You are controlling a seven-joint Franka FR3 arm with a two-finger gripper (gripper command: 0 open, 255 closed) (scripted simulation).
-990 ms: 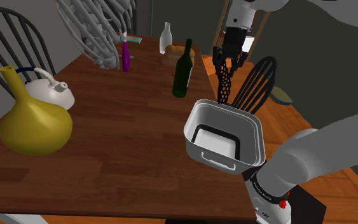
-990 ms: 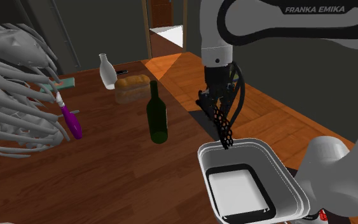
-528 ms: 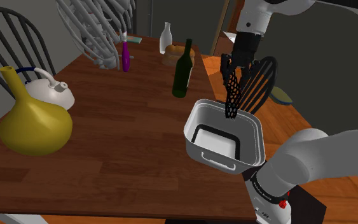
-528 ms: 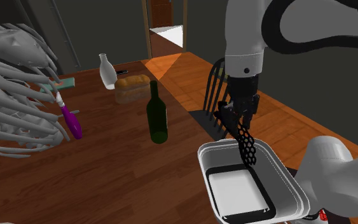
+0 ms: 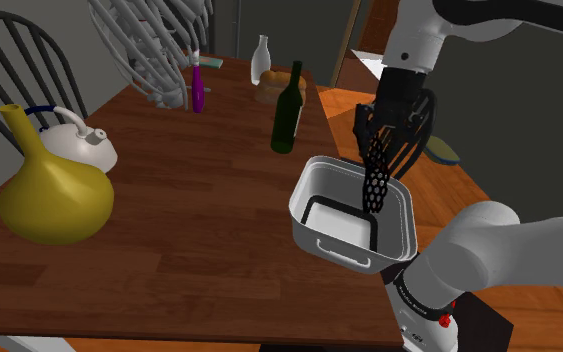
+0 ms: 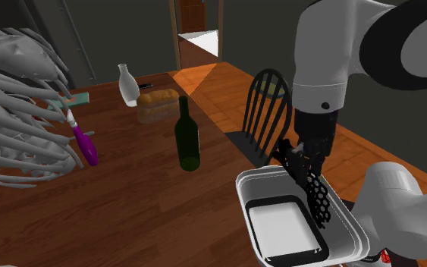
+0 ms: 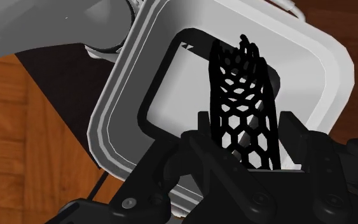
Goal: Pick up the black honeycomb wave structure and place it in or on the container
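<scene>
The black honeycomb wave structure (image 5: 376, 180) hangs from my gripper (image 5: 387, 132), which is shut on its upper end. Its lower end dips inside the white rectangular container (image 5: 314, 195) that stands at the table's near corner beside the stand. From the second exterior view the honeycomb structure (image 6: 315, 199) slants down over the container's (image 6: 259, 180) right half, under the gripper (image 6: 300, 161). Along the gripper in the wrist view, the lattice strip (image 7: 241, 108) points straight into the container's (image 7: 120, 108) white floor, clasped between the fingers (image 7: 206, 143).
A dark green wine bottle (image 5: 288, 108) stands just beyond the container. Farther back are a white bottle (image 5: 260, 60), bread (image 5: 270, 85) and a magenta bottle (image 5: 197, 90). A yellow gourd-shaped vessel (image 5: 54, 195) and a white kettle (image 5: 77, 145) occupy the shoulder view's left. A black chair (image 6: 267, 106) stands behind the arm.
My gripper has carried the honeycomb structure from above the container's far rim toward the stand and lower. Its lower end now sits inside the container.
</scene>
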